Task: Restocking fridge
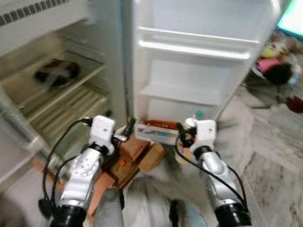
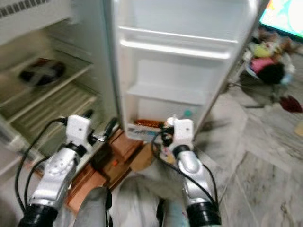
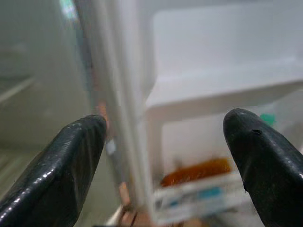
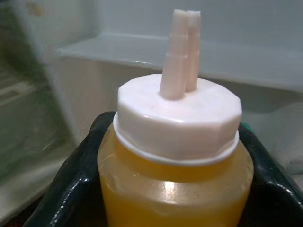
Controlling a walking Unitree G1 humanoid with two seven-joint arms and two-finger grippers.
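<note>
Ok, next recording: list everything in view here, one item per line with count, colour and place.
Open white fridge: one, ahead on the left; wire shelves inside.
Dark round dish: one, black, blurred, on an upper fridge shelf.
White fridge door: one, swung open straight ahead; upper racks bare.
Orange-and-white packet: one, in the bottom door rack.
Teal-capped item: one, bottom door rack; too blurred to identify.
Brown cardboard boxes: several, on the floor at the fridge's foot.
Colourful clutter: pile, on the floor far right.
Yellow squeeze bottle with white nozzle cap: one, in the right gripper.
Left gripper: open, near the door's hinge edge.
Right gripper: shut on the bottle, before the bottom door rack.
</note>
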